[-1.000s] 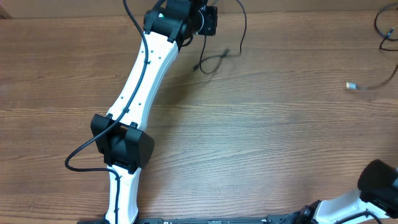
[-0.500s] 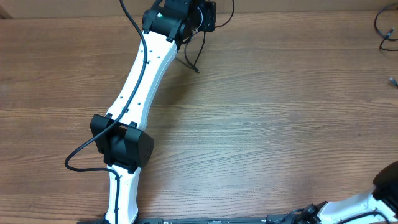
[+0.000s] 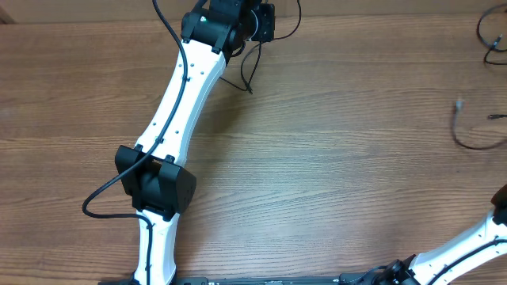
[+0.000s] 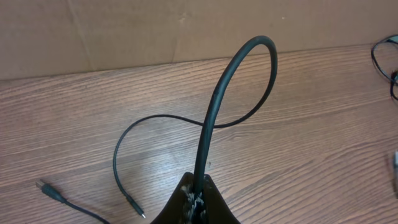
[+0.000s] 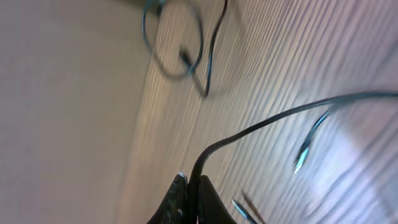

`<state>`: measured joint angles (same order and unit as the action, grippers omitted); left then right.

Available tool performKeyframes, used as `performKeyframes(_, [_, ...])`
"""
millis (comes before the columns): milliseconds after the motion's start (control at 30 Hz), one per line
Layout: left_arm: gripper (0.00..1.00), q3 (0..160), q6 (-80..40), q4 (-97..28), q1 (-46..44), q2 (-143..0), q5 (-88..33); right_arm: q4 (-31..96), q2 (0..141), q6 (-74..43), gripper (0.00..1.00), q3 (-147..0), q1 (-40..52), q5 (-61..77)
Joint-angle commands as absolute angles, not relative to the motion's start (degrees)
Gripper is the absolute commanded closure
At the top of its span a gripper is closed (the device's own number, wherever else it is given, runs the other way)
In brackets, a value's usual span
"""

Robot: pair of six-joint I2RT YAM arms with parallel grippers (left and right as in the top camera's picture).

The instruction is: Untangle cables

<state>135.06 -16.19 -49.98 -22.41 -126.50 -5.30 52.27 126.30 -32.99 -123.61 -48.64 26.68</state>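
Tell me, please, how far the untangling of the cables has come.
Done: the thin black cord in the shut left jaws and the silver-tipped black cord near the right edge lie far apart, bare brown wooden table between them. In hand: the right jaws are shut too, on a thin cord; that view is blurred. Left: a looped black cord at the far right corner seems untouched.

A thin black cable (image 3: pixel 244 75) is seen dangling beside the left arm's (image 3: pixel 178 103) far end. A silver-tipped cable (image 3: pixel 458 111) is laid well to its right.
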Motion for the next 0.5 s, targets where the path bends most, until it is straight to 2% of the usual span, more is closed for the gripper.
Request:
performKeyframes(0, [0.96,136.2,-16.3,-50.7,-22.5,-125.0,-4.9,52.8,127.1,-36.1,0.96,-123.7,-48.4,33.6])
performKeyframes(300, [0.96,136.2,-12.2,-54.1,-22.5,-125.0,-4.9,54.3,128.2,-36.2,0.96,-123.7,-51.7,31.8])
performKeyframes(467, [0.96,136.2,-11.5,-54.3,-22.5,-125.0,-4.4,56.0,128.2,-35.6,0.96,-123.7,-52.9,12.4])
